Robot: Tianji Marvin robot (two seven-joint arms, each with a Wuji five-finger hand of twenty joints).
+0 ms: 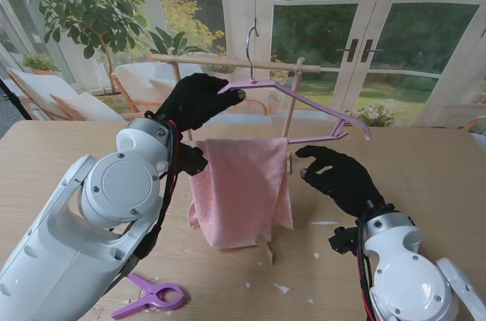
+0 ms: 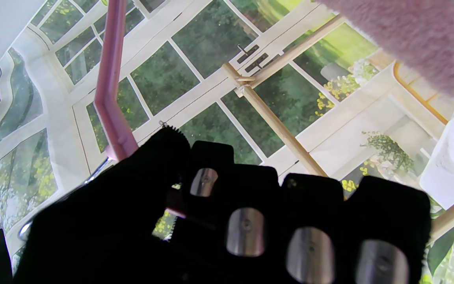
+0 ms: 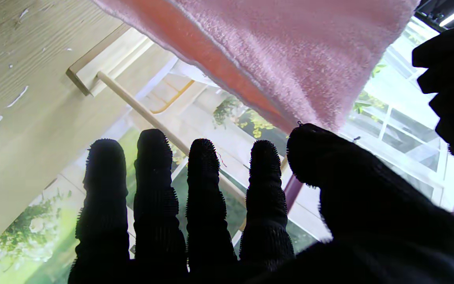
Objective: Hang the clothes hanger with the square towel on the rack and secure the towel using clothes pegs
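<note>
Above the table's far middle, gripped the hanger (image 1: 304, 105) in the left hand (image 1: 197, 99), hook at the rack (image 1: 228, 63); towel (image 1: 241, 188) draped. Kept right hand (image 1: 338, 173) spread, empty. Risked tilting, sliding towel off; peg (image 1: 152, 296) lay near left.

Pink hanger (image 1: 304, 105) tilted near wooden rack (image 1: 228, 62), pink towel (image 1: 241, 188) draped; purple peg (image 1: 149, 296) on table.
</note>
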